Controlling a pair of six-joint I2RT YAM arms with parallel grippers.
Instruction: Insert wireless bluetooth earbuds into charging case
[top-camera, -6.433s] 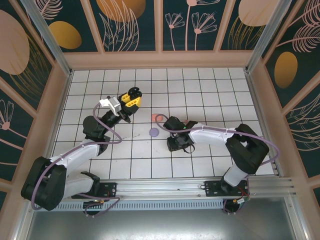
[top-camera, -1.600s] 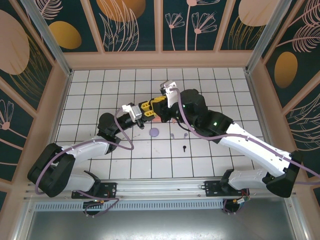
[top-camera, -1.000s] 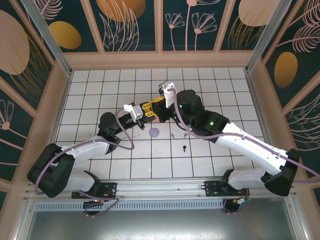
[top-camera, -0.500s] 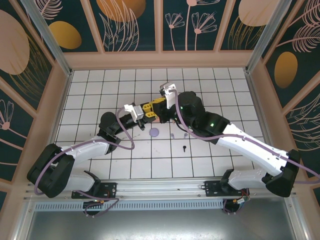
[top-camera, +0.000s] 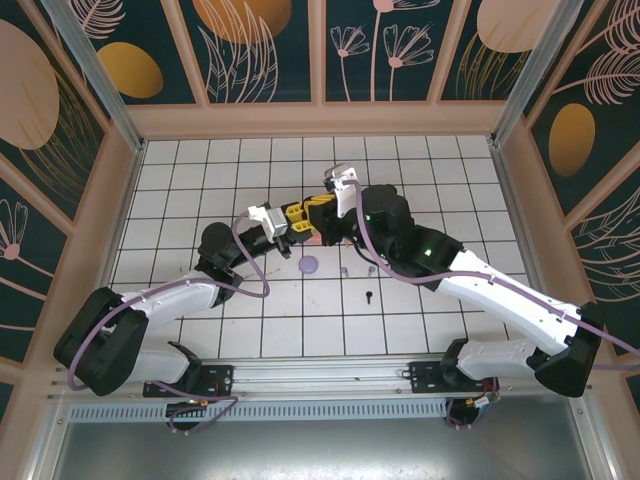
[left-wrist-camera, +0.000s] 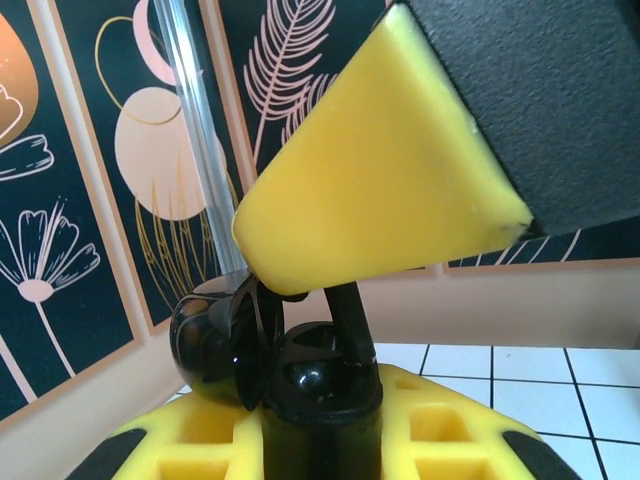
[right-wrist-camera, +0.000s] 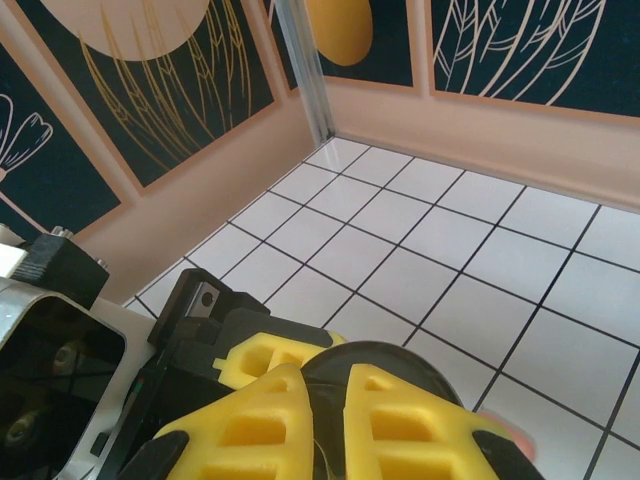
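At the top view's centre my left gripper (top-camera: 296, 220), clamped on the open black charging case (left-wrist-camera: 318, 395), meets my right gripper (top-camera: 318, 212), apparently pinching a black earbud (left-wrist-camera: 346, 308), stem tilted down into the case.

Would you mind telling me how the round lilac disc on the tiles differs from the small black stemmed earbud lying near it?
The round lilac disc is pale purple; the small black stemmed earbud is black. The disc is a flat circle; the earbud is a small head with a thin stem. The disc is clearly wider than the earbud. Both lie loose on the white tiled floor, apart from each other.
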